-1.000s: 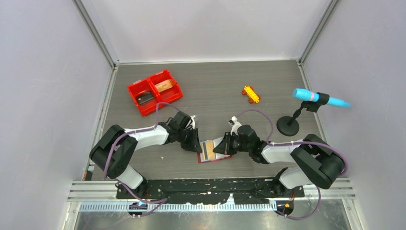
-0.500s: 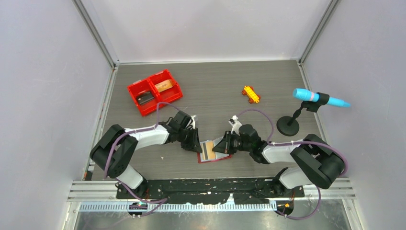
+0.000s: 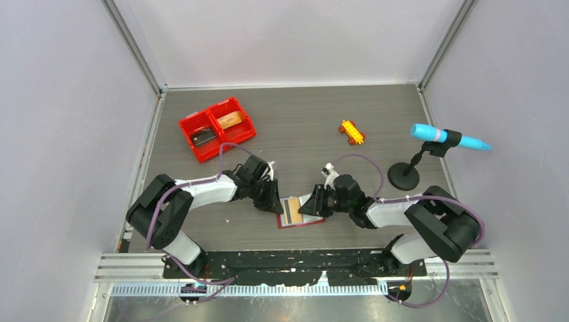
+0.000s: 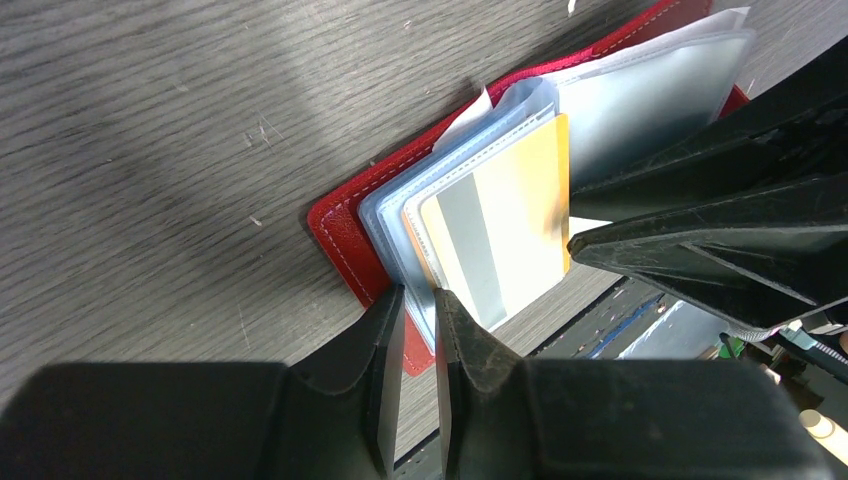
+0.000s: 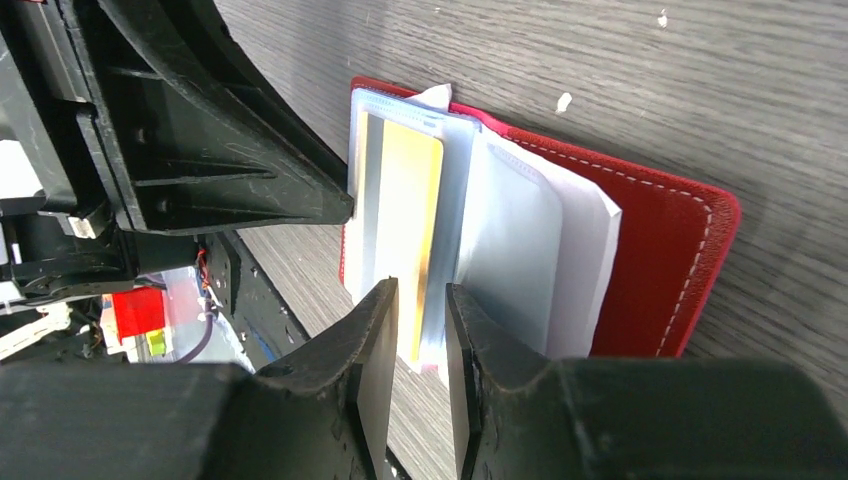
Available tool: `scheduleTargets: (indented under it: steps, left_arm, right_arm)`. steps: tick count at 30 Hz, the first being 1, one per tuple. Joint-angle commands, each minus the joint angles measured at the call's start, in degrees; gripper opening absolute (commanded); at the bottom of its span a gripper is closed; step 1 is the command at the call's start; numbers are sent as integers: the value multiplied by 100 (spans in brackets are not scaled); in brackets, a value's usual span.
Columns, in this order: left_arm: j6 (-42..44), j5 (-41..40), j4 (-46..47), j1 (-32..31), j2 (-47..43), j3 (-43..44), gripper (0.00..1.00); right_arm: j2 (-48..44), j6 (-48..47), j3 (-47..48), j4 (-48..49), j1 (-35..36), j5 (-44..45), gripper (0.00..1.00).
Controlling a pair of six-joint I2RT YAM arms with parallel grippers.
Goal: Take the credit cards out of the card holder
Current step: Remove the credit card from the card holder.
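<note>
**Operator:** Locating the card holder [image 3: 300,213] is required first. Where is it found, and how are the grippers set?

**Technician:** It is laid open on the desk [image 3: 302,127], directly between the two grippers. The left gripper [image 4: 417,300] is seen nearly closed at the holder's left edge, its tips straddling the rim of the plastic sleeves; whether that rim is actually pinched cannot be told. The right gripper [image 5: 420,295] is seen with a narrow gap between its fingers, poised over the near end of the orange-yellow credit card [image 5: 405,235], which is not gripped.

**Operator:** Which relation governs the coming move?

**Technician:** The card's long axis is directed toward the right gripper, which is judged the nearer arm for the pull. The card remains seated in its sleeve.

**Operator:** What surrounds the holder?

**Technician:** Loose white sleeves are noted right of the card. The red bin [image 3: 217,127], toy vehicle [image 3: 351,131] and blue microphone [image 3: 448,137] are well beyond the holder; no obstruction is presented.
</note>
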Motion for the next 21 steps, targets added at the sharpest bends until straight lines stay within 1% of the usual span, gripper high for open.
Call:
scheduleTargets:
  steps: [1,4,8,13,14,16,17,19,21]
  left_arm:
    - [208,-289,-352,-17,123,-1,19]
    - [207,-277,-350,-28,132,16,20]
    - [208,-265,-332,-40,141,0,20]
    - [184,-230,-275,-41,214,-1,20]
    - [174,-230,-263,-50,215,-1,20]
    - [160,-249,-261,-61,215,-1,20]
    - [156,-275,-270,-63,228,5,20]
    - [156,-299,-306,-74,258,24,19]
    - [154,-281,-287,-68,260,2,19]
  right_arm:
    - [65,-215,212,-19,-47,108,32]
    - [113,-262,219,17,-61,105,32]
    - [278,-259,218,260,-89,-105,32]
    - [441,-129,147,539,-98,-169,30]
    - [447,-97,111,631,-100,-183,28]
    - [447,-90,82,707,-105,-213,21]
    - [434,-81,71,720,-113,-239,13]
    - [376,-46,37,746,-136,-278,6]
    - [286,22,-12,815,-150,-353,5]
